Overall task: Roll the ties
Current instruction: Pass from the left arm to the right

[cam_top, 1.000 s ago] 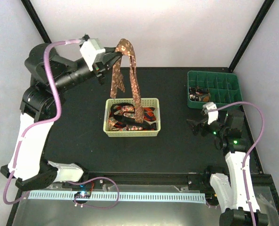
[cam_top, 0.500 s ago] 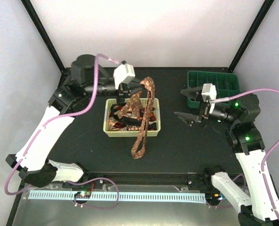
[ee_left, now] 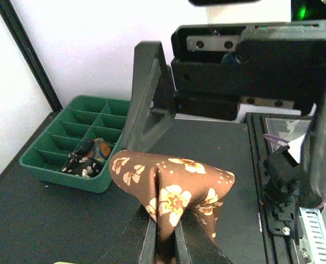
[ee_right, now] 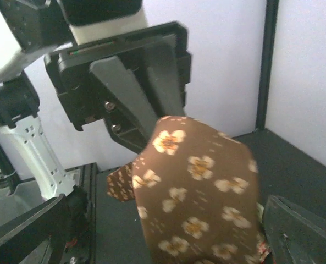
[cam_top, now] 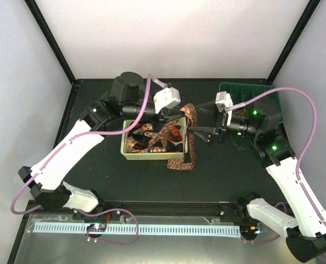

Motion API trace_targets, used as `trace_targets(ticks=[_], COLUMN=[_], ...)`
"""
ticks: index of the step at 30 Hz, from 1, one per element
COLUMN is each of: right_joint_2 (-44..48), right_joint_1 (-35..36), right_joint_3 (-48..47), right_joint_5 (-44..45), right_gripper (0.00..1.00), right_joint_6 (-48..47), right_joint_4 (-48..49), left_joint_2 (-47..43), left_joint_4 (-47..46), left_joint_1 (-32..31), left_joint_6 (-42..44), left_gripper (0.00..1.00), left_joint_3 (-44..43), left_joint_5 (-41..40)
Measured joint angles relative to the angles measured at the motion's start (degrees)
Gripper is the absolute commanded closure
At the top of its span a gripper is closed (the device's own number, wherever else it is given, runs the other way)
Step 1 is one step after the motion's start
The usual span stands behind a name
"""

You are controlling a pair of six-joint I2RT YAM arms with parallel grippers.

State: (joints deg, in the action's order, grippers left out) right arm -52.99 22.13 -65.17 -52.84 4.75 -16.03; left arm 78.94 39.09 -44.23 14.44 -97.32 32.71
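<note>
An overhead camera looks steeply down from above and behind the robot, far enough back to take in the whole table (cam_top: 228,170), with the brown tie (cam_top: 190,118) near the centre. The left wrist camera sits very close to the tie (ee_left: 173,190) and faces past it toward the green tray (ee_left: 69,159). The right wrist camera, equally close, faces the tie's opposite side (ee_right: 198,214). All three views share the tie's raised fold.

Yellow lattice basket (cam_top: 143,155), green divided tray (ee_left: 64,144), black table (cam_top: 228,170)
</note>
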Motion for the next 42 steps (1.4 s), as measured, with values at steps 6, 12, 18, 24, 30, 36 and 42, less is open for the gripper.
trace_targets(ticks=[6,12,18,24,30,36,42], right_joint_2=[-1.1,-0.9,1.8,7.1,9.4,8.1,5.5], right_joint_1=[3.8,4.9,4.9,2.1,-0.1,-0.9,-1.2], right_joint_3=[3.7,7.4,9.4,10.4,10.8,9.1,4.3], right_joint_5=[0.5,-0.8,-1.2,0.0,0.7,4.9,8.4], right_gripper=[0.2,0.81,0.98,0.98,0.98,0.98,0.98], right_joint_6=[-3.7,-6.3,-7.4,-7.0,-6.4,-6.4,-7.7], right_joint_4=[-0.9,-1.2,-3.7,-5.0,-6.2,-7.8,-9.4], left_joint_2=[2.4,2.3,0.5,-4.1,-12.7,-12.8,-2.2], left_joint_4=[0.1,0.0,-0.2,1.9,6.0,6.8,3.5], left_joint_1=[-0.9,-1.1,-1.1,-0.2,0.2,0.2,1.2], left_joint_6=[0.4,1.1,2.4,7.1,17.3,23.1,25.2], left_gripper=[0.98,0.99,0.39,0.21,0.21,0.25,0.28], left_joint_3=[0.0,0.9,7.1,17.2,35.2,47.4,48.0], left_joint_5=[0.7,3.7,2.7,-0.1,-2.8,-5.9,-10.5])
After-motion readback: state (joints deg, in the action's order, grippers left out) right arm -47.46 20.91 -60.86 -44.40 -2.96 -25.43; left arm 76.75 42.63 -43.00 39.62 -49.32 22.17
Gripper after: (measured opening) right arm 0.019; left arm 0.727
